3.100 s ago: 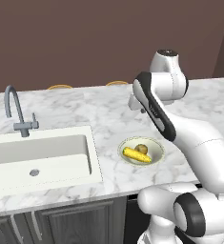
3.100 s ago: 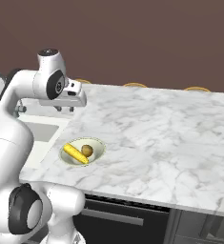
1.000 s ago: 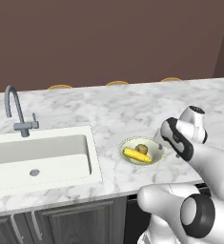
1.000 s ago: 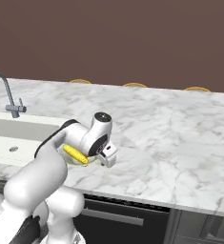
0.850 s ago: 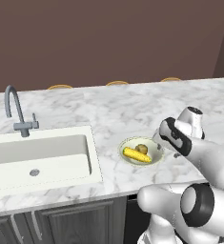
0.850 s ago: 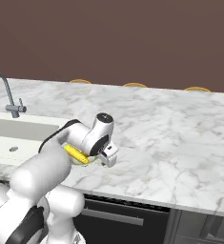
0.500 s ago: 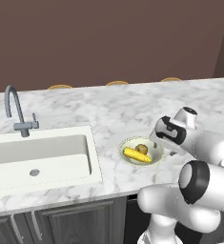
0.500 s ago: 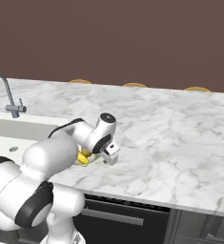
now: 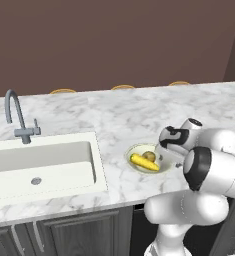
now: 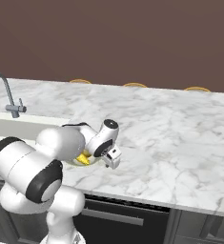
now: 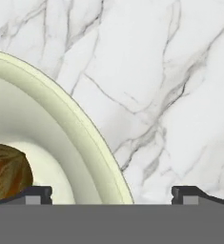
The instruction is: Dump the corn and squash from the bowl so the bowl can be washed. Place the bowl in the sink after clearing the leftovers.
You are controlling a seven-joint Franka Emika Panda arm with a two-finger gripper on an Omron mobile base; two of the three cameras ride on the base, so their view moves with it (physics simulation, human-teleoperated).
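The bowl (image 9: 147,160) stands on the marble bench (image 9: 114,115) near the front edge, to the right of the sink (image 9: 41,162). The corn (image 9: 144,162) lies inside the bowl toward its front, and the squash (image 9: 149,155) sits just behind it, touching or nearly touching the cob.

The tool (image 11: 111,193) is low at the right side of the bowl with its jaws spread wide. In the hand view, one fingertip (image 11: 37,194) stands over the inside of the bowl, close to the squash (image 11: 6,171), and the other fingertip (image 11: 187,194) stands over bare marble outside. The bowl rim (image 11: 85,128) passes between the two. Nothing is gripped.

The sink is recessed in the left part of the bench, with the faucet (image 9: 16,117) behind it at the back edge. In the right base view, the arm covers most of the bowl; a piece of the corn (image 10: 83,158) shows below it.
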